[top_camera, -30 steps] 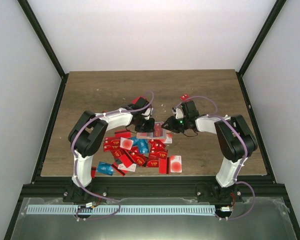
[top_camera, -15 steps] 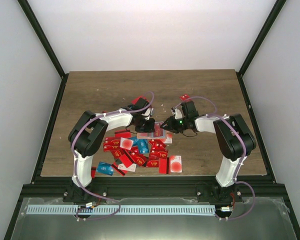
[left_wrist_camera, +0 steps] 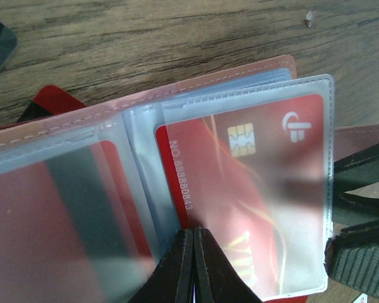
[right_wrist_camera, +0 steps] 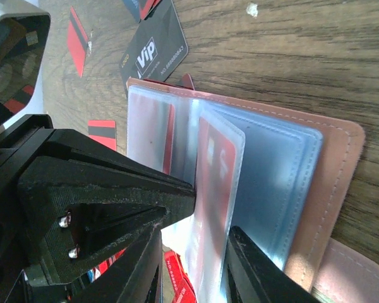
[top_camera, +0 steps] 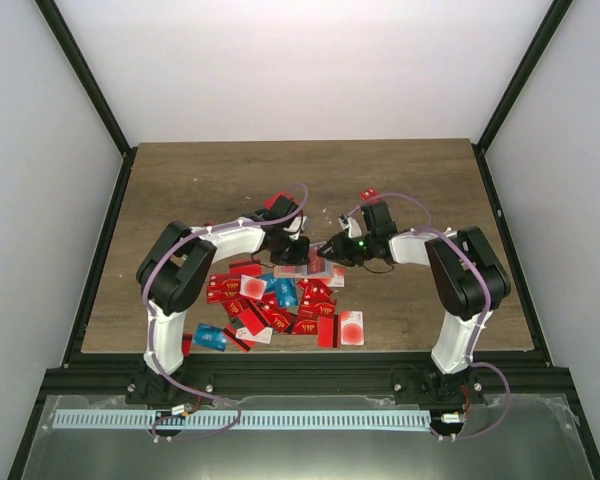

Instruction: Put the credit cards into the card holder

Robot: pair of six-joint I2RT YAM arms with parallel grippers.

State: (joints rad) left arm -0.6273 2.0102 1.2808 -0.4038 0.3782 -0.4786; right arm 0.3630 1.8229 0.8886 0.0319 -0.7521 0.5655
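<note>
The card holder (top_camera: 317,264) lies open on the table, a tan-pink cover (right_wrist_camera: 336,165) with clear sleeves. A red chip card (left_wrist_camera: 240,189) sits inside one raised sleeve (right_wrist_camera: 213,169). My left gripper (left_wrist_camera: 194,231) is shut, and its tip presses against that sleeve near the card's edge. My right gripper (right_wrist_camera: 194,238) is open, with the raised sleeve standing between its fingers. In the top view the left gripper (top_camera: 294,250) and right gripper (top_camera: 330,250) meet over the holder. Many loose red, blue and white credit cards (top_camera: 280,300) lie just in front.
A dark grey VIP card (right_wrist_camera: 155,50) lies on the wood beyond the holder. A white card with a red dot (top_camera: 351,326) and a blue card (top_camera: 210,337) lie near the front edge. A red card (top_camera: 370,194) lies behind the right gripper.
My right gripper has shifted slightly left, closer to the left gripper over the holder. The left arm has hardly moved.
</note>
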